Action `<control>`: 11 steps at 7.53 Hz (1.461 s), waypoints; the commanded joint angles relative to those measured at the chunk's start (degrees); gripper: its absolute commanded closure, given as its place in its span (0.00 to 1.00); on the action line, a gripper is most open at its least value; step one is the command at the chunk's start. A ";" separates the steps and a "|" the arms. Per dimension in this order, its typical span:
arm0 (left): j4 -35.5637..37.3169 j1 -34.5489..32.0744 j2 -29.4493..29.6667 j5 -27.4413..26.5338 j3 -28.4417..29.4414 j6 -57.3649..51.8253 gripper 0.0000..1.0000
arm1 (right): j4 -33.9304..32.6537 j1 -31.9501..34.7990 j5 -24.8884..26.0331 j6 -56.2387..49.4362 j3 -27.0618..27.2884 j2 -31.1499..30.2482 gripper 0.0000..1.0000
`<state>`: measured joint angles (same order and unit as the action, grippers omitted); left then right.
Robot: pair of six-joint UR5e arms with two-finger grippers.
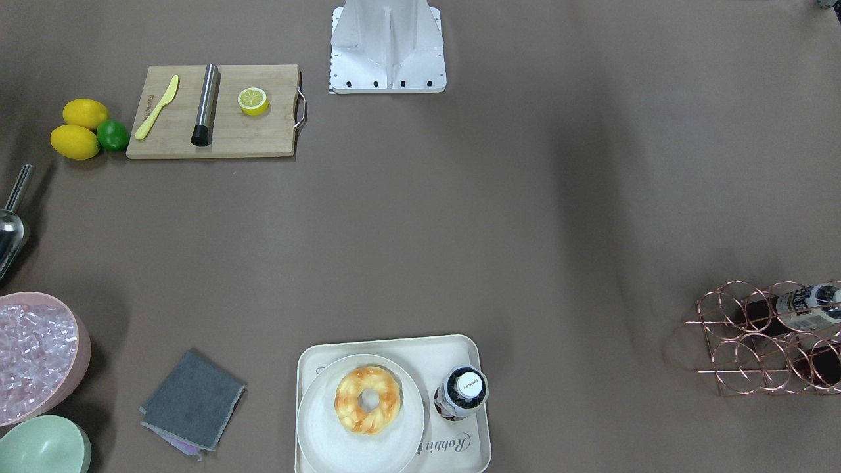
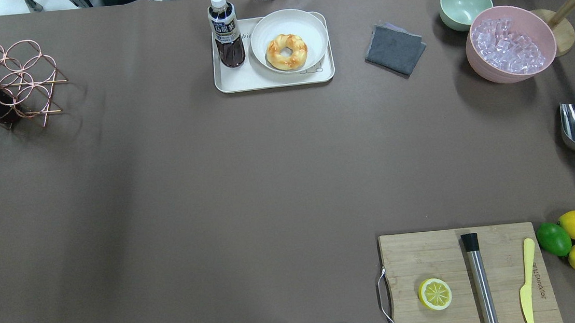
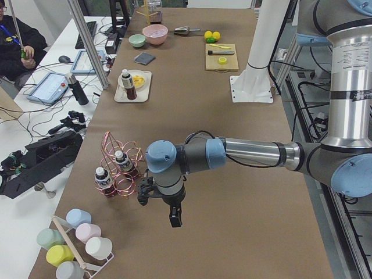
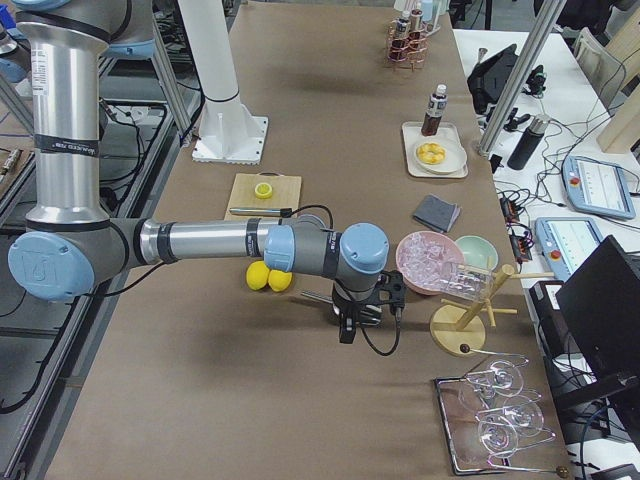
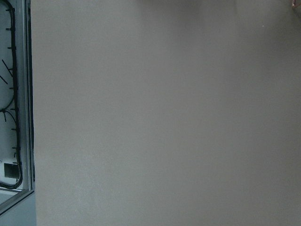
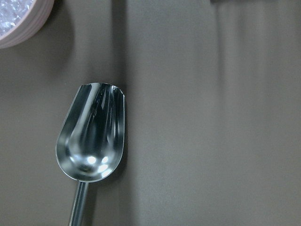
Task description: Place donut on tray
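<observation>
The donut (image 1: 368,399), a golden braided ring, lies on a round off-white plate (image 1: 328,440) that sits on the cream tray (image 1: 394,348) at the table's far side. It also shows in the overhead view (image 2: 286,51) on the tray (image 2: 270,80). My left gripper (image 3: 174,216) shows only in the exterior left view, hanging above the table by the copper rack, far from the tray. My right gripper (image 4: 345,325) shows only in the exterior right view, above the metal scoop (image 6: 91,141). I cannot tell whether either is open or shut.
A dark tea bottle (image 2: 225,31) stands on the tray beside the plate. A grey cloth (image 2: 394,48), a green bowl (image 2: 464,5) and a pink ice bowl (image 2: 511,43) lie right of it. A cutting board (image 2: 431,258) holds a halved lemon, muddler and knife. The copper rack (image 2: 4,82) is far left.
</observation>
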<state>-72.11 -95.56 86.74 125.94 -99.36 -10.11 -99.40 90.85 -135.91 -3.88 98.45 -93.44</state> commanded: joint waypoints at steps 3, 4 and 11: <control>-0.14 4.24 0.53 0.10 -1.89 -0.09 0.02 | 0.00 0.55 -0.32 0.28 -0.01 -0.08 0.00; -0.05 4.24 0.53 0.10 -1.89 -0.09 0.02 | 0.00 0.64 -0.32 0.37 -0.10 0.01 0.00; 0.12 4.24 0.01 0.01 -1.54 -0.09 0.02 | -0.18 1.52 -0.67 0.37 -0.01 -0.52 0.00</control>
<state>-72.00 -91.32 86.79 125.95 -100.89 -10.20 -99.56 92.08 -136.63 -3.41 98.43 -93.82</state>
